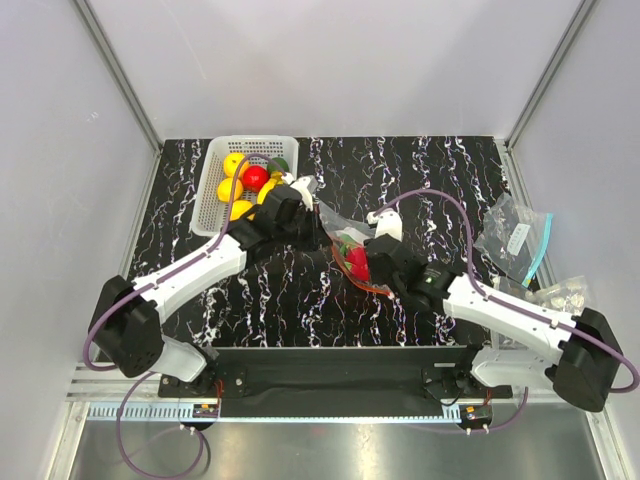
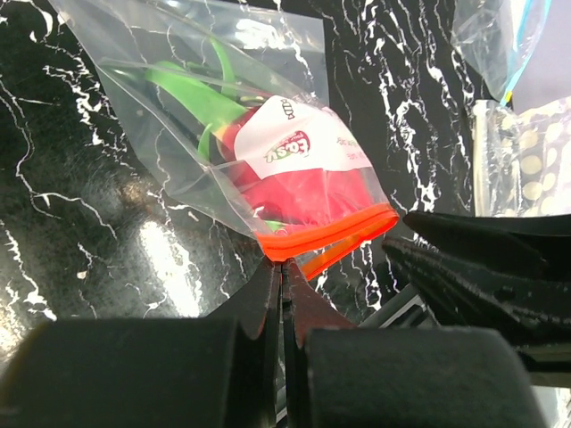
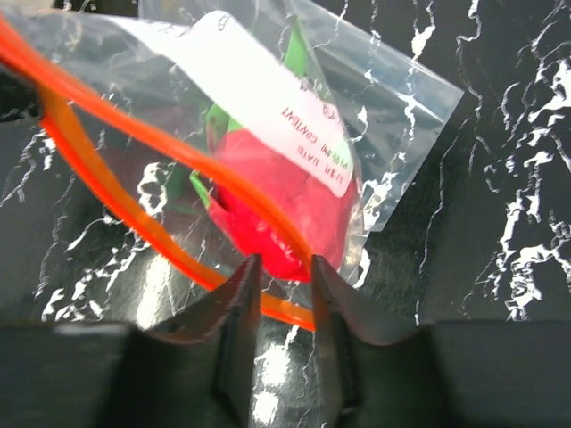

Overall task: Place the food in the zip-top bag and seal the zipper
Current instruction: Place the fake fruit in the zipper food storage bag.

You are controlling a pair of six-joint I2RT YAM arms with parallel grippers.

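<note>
Partly veiled dragon fruit in zip-top bag — left gripper pinches zipper; right gripper — grasp unclear.

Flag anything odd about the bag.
The zipper gapes: its two orange strips bow apart in the right wrist view, dragon fruit showing between them, though the left fingers pinch one end. Other fruits sit in the basket.

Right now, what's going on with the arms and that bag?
The left tool is pinched shut on one end of the orange zipper of the bag. The right tool straddles the lower lip of the mouth, which gapes open. A dragon fruit is already inside; round fruits sit in the basket.
</note>
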